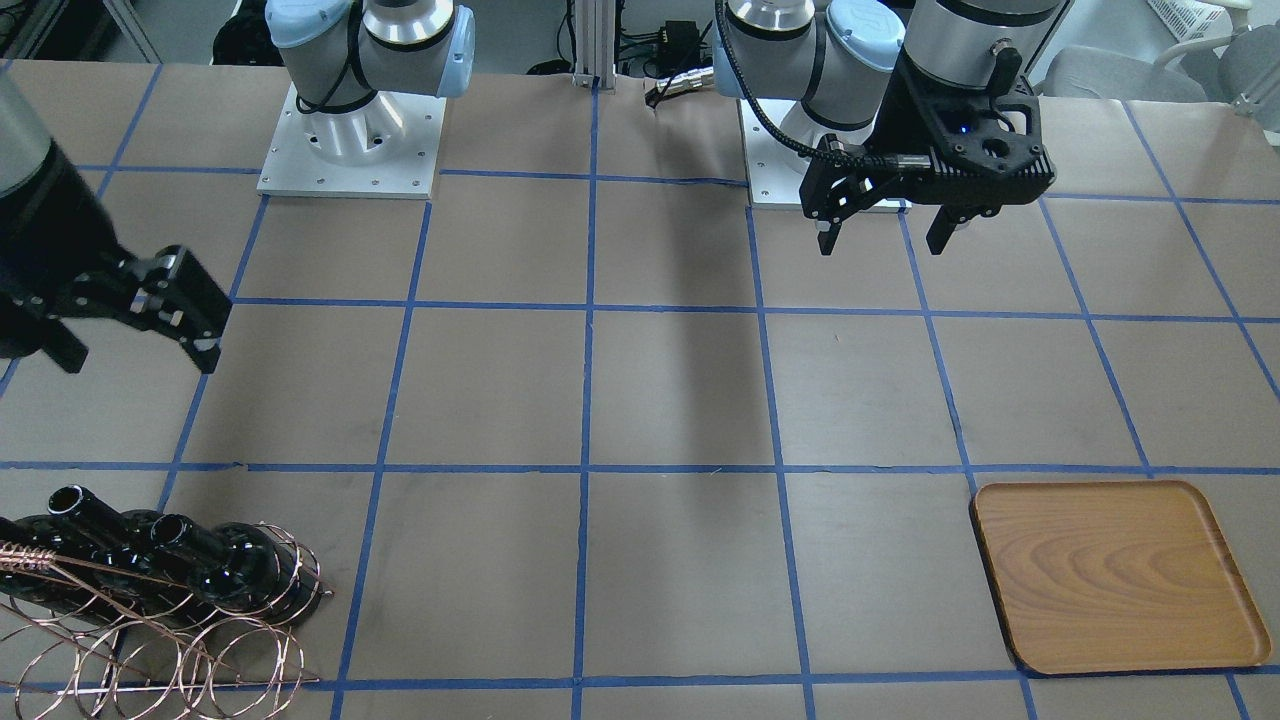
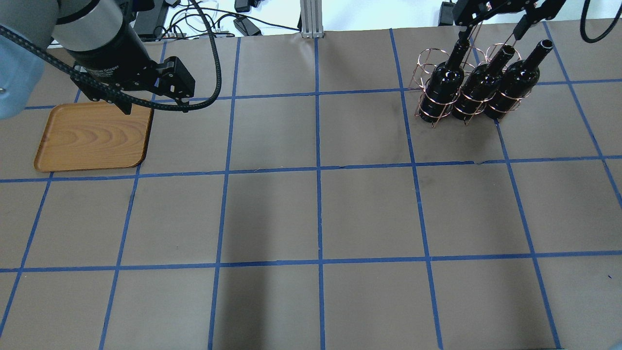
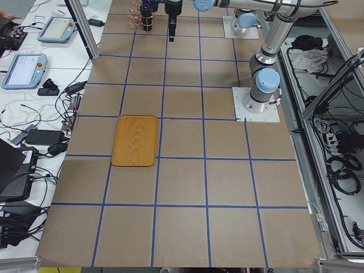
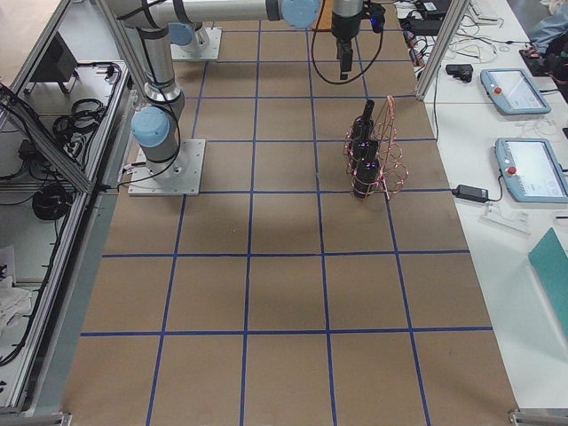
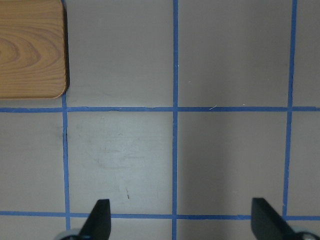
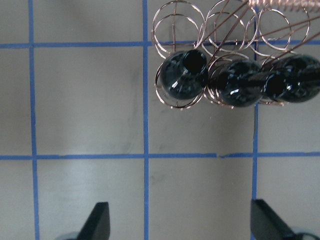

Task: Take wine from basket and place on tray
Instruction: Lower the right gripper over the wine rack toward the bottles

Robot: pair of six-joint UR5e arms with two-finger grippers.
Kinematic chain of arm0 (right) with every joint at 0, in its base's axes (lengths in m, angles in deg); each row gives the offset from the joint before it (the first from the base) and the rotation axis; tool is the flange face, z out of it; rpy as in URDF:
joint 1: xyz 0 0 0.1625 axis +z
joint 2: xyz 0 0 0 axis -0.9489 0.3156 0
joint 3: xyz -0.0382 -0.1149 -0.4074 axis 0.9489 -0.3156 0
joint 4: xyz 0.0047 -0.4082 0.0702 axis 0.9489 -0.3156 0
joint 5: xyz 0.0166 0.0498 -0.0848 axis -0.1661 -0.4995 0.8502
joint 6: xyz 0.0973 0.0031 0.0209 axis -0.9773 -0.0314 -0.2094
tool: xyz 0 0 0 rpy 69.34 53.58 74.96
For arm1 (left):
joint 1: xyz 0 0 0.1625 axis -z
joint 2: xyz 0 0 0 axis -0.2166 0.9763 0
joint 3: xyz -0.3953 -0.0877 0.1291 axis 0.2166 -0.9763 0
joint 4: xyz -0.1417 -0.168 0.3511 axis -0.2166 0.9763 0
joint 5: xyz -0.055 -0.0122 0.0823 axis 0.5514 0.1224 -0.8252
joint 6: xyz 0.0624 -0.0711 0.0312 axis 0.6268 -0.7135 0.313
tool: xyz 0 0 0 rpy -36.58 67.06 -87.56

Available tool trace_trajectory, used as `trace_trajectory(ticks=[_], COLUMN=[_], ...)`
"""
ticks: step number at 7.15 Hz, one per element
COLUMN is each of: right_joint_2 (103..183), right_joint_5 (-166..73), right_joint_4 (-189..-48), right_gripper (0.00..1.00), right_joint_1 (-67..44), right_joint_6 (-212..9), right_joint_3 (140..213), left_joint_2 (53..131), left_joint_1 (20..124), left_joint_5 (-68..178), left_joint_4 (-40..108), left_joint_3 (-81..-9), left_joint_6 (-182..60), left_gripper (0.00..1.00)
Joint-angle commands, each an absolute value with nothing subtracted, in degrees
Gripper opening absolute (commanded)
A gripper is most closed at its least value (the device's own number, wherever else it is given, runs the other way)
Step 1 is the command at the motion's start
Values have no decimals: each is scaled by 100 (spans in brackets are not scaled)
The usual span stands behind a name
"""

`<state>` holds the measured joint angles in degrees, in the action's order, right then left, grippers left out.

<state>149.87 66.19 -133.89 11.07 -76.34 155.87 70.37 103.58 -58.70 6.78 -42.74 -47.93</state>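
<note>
Wine: you have three glossy black wine bottles standing upright, side by side in one row, all in the basket. The right wrist view shows them from above at a slant.
Basket: the copper wire basket sits on the worktop at the robot's right, toward your side. The bottles sit in the row of loops nearer the robot, and a second row of loops faces you.
Tray: the wooden tray lies flat at the robot's left, also toward your side and well apart from the basket. It has orange-brown grain, a low dark rim and rounded corners.
Right claw: the right claw hangs above the worktop on the robot's side of the basket, near it and touching no bottle. It is released, fingers spread wide with nothing between them. Its wrist camera looks straight down, with bottles and loops at the top of that view and fingertips at the bottom.
Left claw: the left claw hovers over the worktop close to its own base, apart from the tray. It is also released, fingers wide and gripping nothing. Its wrist view catches one rounded tray corner at upper left.
Worktop: brown covering marked with a blue tape grid.
Task state: no bottle is lifted yet, and all three sit in the loops.
</note>
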Motion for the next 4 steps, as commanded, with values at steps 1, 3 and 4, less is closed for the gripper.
trace_trajectory(ticks=[1,3,4], right_joint_2=[14438,14148,13981], right_joint_5=[6629,6743,6813], right_joint_4=[-13830,-14006,-14025], right_gripper=[100,98,93], right_joint_1=[690,645,601], right_joint_6=[-7006,-6802,-6802], right_joint_3=[15415,15442,15485], left_joint_2=[7047,7047,7047], left_joint_1=[10357,10348,10348], left_joint_5=[-5863,-5872,-5863], left_joint_4=[670,661,661], left_joint_3=[-4274,-4274,-4274], left_joint_6=[-4793,-4793,-4793], left_gripper=[100,100,100])
